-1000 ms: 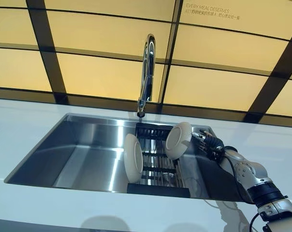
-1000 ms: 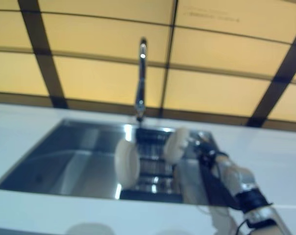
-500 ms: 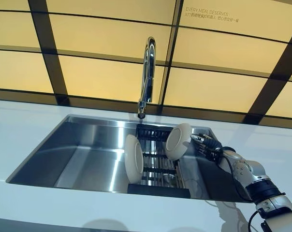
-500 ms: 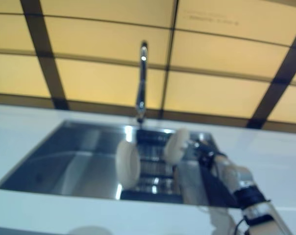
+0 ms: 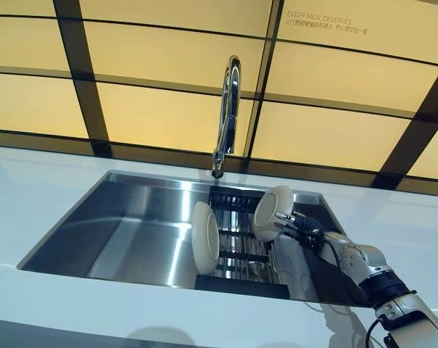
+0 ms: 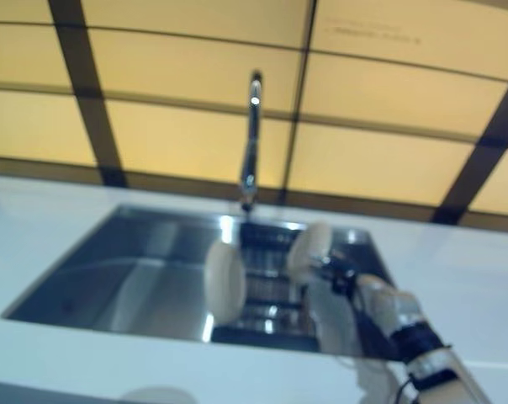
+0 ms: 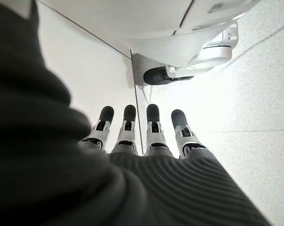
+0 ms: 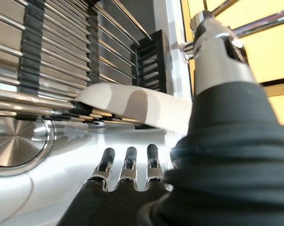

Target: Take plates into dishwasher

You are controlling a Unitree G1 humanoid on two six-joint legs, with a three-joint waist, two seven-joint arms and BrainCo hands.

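The plate (image 5: 272, 212) I'm after leans in the rack (image 5: 241, 250) inside the sink (image 5: 132, 232), and my right hand (image 5: 304, 226) has crept in from a gap away until its straight, relaxed fingers reach the rim without closing, so the grasp looks close, while my left hand (image 7: 146, 136) hangs open.

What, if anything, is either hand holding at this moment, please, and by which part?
Nothing is held. The right hand reaches with straight fingers toward the rim of the right-hand white round plate without closing on it; the left hand is empty.
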